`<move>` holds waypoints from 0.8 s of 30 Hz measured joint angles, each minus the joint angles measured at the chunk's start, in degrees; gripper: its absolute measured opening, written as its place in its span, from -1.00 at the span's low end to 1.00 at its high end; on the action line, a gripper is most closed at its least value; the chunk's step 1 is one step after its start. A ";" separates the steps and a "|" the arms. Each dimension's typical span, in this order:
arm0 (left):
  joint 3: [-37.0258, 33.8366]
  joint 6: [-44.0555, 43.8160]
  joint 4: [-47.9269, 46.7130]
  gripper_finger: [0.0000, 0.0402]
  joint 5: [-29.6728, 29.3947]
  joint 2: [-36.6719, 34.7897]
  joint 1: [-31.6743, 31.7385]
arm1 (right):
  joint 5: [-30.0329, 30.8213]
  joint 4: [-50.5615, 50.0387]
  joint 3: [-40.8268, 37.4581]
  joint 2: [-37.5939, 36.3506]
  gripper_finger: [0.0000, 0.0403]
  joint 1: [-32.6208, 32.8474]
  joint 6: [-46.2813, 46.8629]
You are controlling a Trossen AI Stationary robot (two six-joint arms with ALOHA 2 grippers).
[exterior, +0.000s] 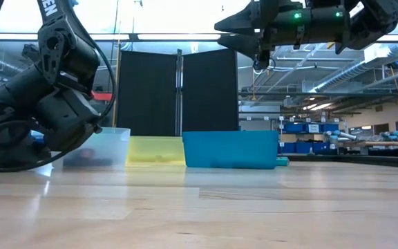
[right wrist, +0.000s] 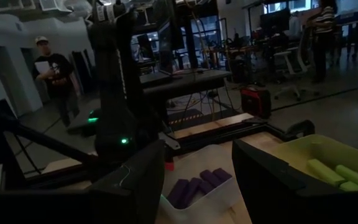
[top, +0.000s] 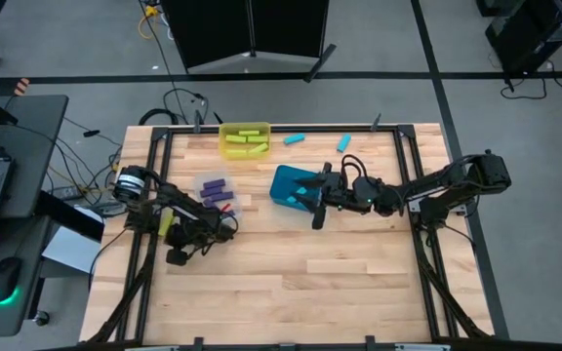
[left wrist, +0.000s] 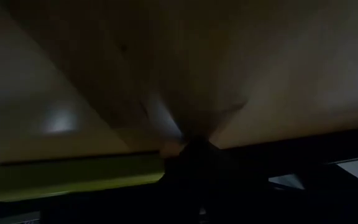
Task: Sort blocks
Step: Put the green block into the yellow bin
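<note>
Both arms [top: 437, 185] matte black, jointed, with looping black cables; green indicator lights; white lettering, possibly a logo.

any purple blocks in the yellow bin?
No. The high view shows only yellow-green blocks in the yellow bin.

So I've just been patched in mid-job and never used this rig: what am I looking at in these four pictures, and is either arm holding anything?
Two dark robot arms work at a wooden table, sorting small blocks into bins. The high view looks straight down; the low view looks level across the tabletop; the other two come from cameras on each wrist. A yellow bin holds yellow-green blocks, a clear bin holds purple blocks, and a teal bin sits mid-table. Two cyan blocks lie loose at the far edge. The left tool is shut, low at the table; whether it holds anything I cannot tell. The right tool is open and empty, raised above the teal bin.
</note>
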 joint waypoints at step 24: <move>2.94 -0.16 -2.72 -0.22 -6.08 -0.15 1.73 | 1.90 0.09 0.00 0.00 -0.02 -1.21 0.59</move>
